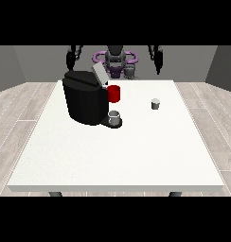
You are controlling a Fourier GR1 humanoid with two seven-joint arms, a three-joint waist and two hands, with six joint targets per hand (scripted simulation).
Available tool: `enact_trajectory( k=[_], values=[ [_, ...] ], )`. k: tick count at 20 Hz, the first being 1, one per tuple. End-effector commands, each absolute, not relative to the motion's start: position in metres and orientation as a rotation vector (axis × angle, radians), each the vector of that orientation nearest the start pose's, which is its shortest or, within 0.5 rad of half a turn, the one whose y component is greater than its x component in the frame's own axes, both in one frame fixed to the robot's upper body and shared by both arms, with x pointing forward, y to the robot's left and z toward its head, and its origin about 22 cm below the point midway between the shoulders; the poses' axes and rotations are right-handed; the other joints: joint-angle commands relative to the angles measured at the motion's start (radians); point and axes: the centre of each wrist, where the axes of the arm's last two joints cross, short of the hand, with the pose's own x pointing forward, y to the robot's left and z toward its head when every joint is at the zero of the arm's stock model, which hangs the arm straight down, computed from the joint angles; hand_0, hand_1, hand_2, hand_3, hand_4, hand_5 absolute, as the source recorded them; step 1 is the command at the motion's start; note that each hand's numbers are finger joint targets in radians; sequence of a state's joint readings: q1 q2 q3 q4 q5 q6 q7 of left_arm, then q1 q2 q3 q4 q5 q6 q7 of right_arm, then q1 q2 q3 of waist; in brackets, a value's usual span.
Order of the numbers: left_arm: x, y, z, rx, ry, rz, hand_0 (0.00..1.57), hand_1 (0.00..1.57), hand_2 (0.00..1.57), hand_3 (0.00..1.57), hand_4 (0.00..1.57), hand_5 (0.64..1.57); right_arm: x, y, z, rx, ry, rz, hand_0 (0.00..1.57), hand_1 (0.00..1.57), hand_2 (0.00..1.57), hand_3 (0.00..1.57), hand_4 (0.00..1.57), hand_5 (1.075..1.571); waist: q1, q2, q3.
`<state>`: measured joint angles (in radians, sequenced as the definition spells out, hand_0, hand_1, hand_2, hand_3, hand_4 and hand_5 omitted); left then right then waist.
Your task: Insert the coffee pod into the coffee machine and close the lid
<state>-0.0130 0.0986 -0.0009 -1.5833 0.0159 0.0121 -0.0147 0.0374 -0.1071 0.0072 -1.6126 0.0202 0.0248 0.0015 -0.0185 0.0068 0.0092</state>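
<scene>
A black coffee machine (84,101) stands on the white tabletop (117,151) with its grey lid (99,74) tipped up and open. A red pod holder is fixed to its front, and a small grey cup (114,117) rests on its tray. The little grey coffee pod (155,103) stands alone on the tabletop, well below the fingers of the hand at the view's right (158,62). Both that hand and the hand at the view's left (70,59) hang high by the robot, far from everything. I cannot tell if their fingers are open or closed.
</scene>
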Motion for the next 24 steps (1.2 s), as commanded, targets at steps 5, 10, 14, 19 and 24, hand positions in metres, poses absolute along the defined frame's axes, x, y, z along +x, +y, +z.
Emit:
enact_trajectory(
  k=[5,10,14,19,24],
  values=[
    [0.238,0.275,-0.004,-0.022,-1.723,-0.063,0.00,0.00,0.00,0.00,0.27,1.571,0.231,-0.241,-0.005,-0.062,-1.507,0.078,0.00,0.00,0.00,0.00,0.13,1.571,0.018,-0.023,-0.0096],
    [0.248,0.297,0.014,0.067,-1.740,-0.225,0.00,0.00,0.00,0.00,0.31,1.571,0.248,-0.264,0.004,-0.170,-1.669,-0.142,0.00,0.00,0.00,0.00,0.09,1.571,0.010,0.010,-0.0090],
    [0.287,0.324,0.051,0.203,-1.756,-0.236,0.00,0.00,0.00,0.00,0.00,1.571,0.252,-0.238,0.012,-0.095,-1.736,-0.070,0.00,0.00,0.00,0.00,0.27,1.571,-0.073,0.063,-0.0092],
    [0.309,0.355,0.068,0.213,-1.672,-0.253,0.00,0.00,0.00,0.00,0.00,1.571,0.257,-0.224,0.013,-0.096,-1.731,-0.063,0.00,0.00,0.00,0.00,0.17,1.571,-0.089,0.101,-0.0092],
    [0.318,0.353,0.039,0.245,-1.555,-0.277,0.00,0.00,0.00,0.00,0.00,1.571,0.262,-0.228,0.039,-0.045,-1.752,-0.055,0.00,0.00,0.00,0.00,0.19,1.571,-0.133,0.105,-0.0095]
  ],
)
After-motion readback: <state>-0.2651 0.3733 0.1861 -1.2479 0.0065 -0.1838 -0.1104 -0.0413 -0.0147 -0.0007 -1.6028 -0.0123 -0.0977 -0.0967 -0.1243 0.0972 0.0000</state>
